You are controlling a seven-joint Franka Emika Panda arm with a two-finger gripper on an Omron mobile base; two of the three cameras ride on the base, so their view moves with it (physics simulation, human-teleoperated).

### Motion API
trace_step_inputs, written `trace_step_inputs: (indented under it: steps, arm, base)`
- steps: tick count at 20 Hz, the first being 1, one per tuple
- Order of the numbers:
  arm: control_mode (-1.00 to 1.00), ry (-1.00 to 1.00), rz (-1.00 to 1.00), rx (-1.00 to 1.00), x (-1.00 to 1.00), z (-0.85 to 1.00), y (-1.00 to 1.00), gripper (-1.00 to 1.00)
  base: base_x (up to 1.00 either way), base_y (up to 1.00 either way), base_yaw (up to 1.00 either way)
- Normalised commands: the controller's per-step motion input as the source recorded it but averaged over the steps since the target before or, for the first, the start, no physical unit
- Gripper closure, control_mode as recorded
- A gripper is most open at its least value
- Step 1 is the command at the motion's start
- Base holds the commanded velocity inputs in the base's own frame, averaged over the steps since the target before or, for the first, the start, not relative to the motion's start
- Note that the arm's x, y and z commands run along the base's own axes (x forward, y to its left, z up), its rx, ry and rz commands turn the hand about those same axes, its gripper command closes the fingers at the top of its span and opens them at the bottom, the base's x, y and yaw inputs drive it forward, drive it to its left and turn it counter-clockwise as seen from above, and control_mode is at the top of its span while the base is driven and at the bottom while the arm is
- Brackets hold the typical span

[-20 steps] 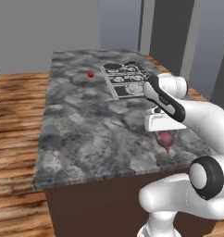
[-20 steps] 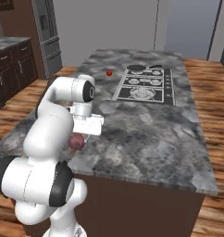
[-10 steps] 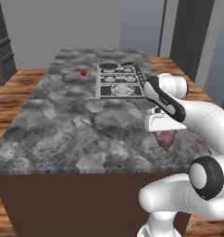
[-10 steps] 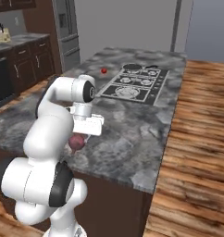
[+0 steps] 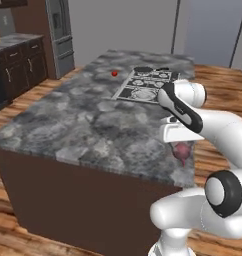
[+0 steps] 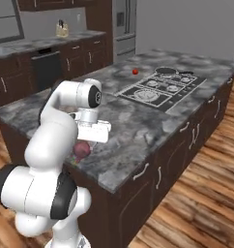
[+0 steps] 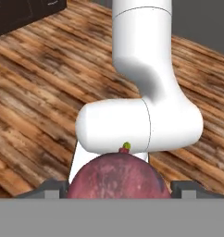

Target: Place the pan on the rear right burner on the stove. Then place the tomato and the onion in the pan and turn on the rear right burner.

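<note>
The end effector (image 7: 119, 187) points down beside the near edge of the worktop (image 5: 78, 120), and its jaws stand wide around the onion (image 7: 118, 178), which fills the gap between the two dark finger tips in the hand view, so it is gripping the onion. From the left base view the onion (image 5: 181, 151) hangs as a dull maroon-pink ball under the white hand, at the worktop's near right corner, and the right base view shows it (image 6: 81, 150) below the hand, close against the arm's own body. A little green-yellow tip sits on top of the onion in the hand view, with wooden floor (image 7: 35, 88) behind. The stove (image 5: 145, 85) lies far across the grey stone worktop, toward its back end, well apart from the end effector. The pan (image 6: 166, 71) rests on a burner at the stove's far end; whether that is the rear right burner cannot be told. The tomato (image 5: 114, 73) sits on the bare worktop near the stove's left side, apart from the pan.
</note>
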Motion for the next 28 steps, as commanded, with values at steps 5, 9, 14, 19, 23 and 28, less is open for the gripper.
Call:
trace_step_inputs:
  steps: [5,9,14,19,23,28]
  arm:
    - [1.0,0.0,0.0,0.0,0.0,0.0,0.0,1.0]
    - [1.0,0.0,0.0,0.0,0.0,0.0,0.0,1.0]
    - [1.0,0.0,0.0,0.0,0.0,0.0,0.0,1.0]
    - [1.0,0.0,0.0,0.0,0.0,0.0,0.0,1.0]
    - [1.0,0.0,0.0,0.0,0.0,0.0,0.0,1.0]
    - [1.0,0.0,0.0,0.0,0.0,0.0,0.0,1.0]
  base:
    - [0.0,-0.93,0.63]
    - [0.0,-0.92,0.66]
    - [0.02,-0.91,0.67]
    - [0.0,-0.85,0.7]
    - [-0.09,-0.75,0.76]
    - [-0.11,-0.89,0.55]
